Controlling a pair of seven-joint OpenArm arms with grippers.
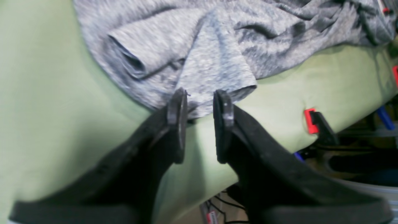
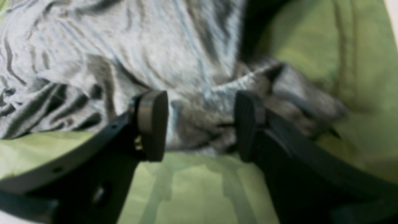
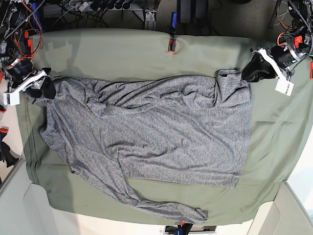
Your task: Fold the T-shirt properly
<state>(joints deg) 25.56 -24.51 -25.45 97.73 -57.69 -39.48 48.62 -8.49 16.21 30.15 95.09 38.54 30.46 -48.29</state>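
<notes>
Grey T-shirt spread on green-covered desk; left tool and right tool parted, gripping nothing, at shirt edges.

The right claw stands parted around a bunched edge of the T-shirt on the green cloth.

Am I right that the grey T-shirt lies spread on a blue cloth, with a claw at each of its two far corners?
Not quite: the cloth is olive-green, as the base view shows. The T-shirt does lie spread, with the left claw and right claw at its corners.
</notes>
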